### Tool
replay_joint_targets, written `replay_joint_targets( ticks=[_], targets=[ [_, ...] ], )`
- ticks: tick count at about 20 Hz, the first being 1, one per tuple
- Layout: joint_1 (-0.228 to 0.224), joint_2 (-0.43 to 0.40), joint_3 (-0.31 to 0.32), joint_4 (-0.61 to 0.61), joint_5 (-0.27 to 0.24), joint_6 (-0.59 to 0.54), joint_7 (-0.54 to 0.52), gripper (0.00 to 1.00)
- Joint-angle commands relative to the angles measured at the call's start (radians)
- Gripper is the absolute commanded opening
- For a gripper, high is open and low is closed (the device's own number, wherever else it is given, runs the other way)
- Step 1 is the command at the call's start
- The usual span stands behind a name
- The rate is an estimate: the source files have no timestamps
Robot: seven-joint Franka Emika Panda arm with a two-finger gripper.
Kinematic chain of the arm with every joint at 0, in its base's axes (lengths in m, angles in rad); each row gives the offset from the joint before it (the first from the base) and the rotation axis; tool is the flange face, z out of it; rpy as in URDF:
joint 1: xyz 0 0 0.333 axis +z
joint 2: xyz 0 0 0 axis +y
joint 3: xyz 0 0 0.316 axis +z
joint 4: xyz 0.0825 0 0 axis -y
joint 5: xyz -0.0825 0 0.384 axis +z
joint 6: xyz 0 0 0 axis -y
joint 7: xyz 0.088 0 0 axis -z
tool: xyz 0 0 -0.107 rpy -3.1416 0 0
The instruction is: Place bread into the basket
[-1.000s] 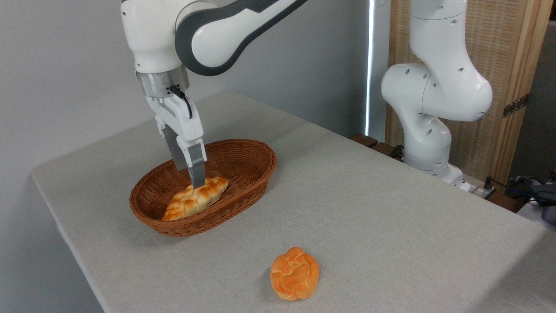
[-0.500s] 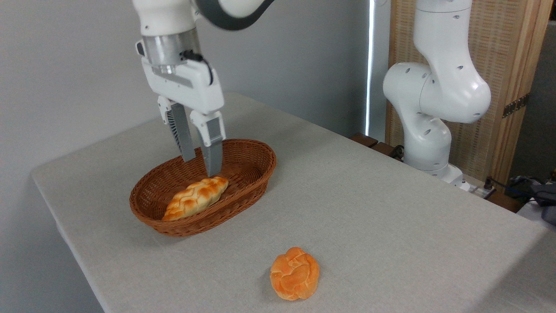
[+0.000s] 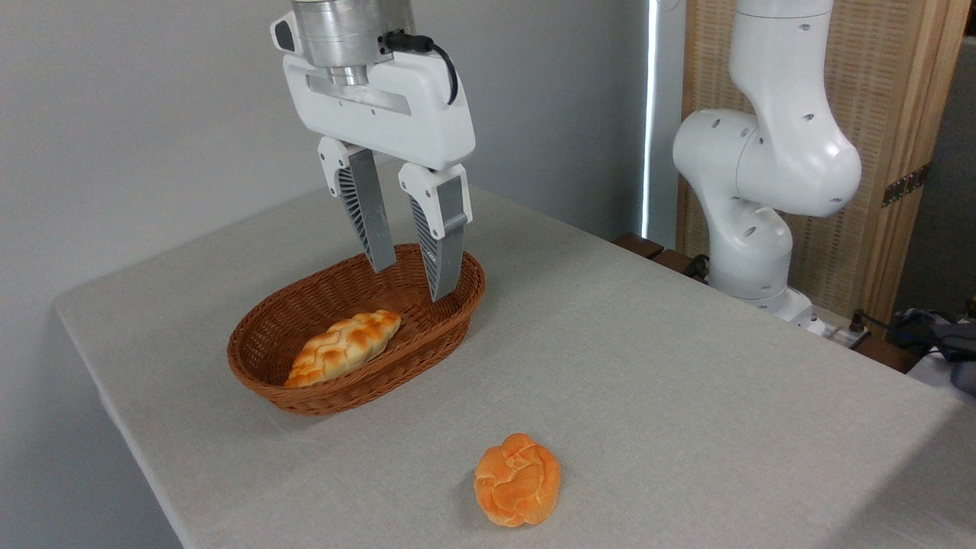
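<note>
Bread (image 3: 345, 347) lying inside the basket (image 3: 427, 335), toward its near-left end, so apparently delivered. Pincer (image 3: 413, 280) above the far-right rim, parted and empty, clear of the loaf. Round bun (image 3: 517, 479) nearer on the counter (image 3: 686, 381).

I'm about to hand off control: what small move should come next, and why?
Probably just lift the gripper a little further clear. The bread lies inside the basket, the jaws are open and empty above it, so nothing seems left to place.
</note>
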Motion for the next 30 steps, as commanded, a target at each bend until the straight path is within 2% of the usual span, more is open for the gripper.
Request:
replay_joint_targets(
  ticks=[1,11,18,22,30],
  targets=[
    [0.025,0.019,0.005,0.058,-0.05,-0.079,0.072,1.0],
    [0.014,0.019,0.003,0.069,-0.099,-0.079,0.054,1.0],
    [0.013,0.019,0.003,0.048,-0.09,-0.015,0.057,1.0],
    [-0.035,0.019,0.026,0.037,-0.073,-0.012,0.054,1.0],
    [-0.041,0.019,0.032,0.034,-0.073,0.004,0.054,1.0]
  ],
)
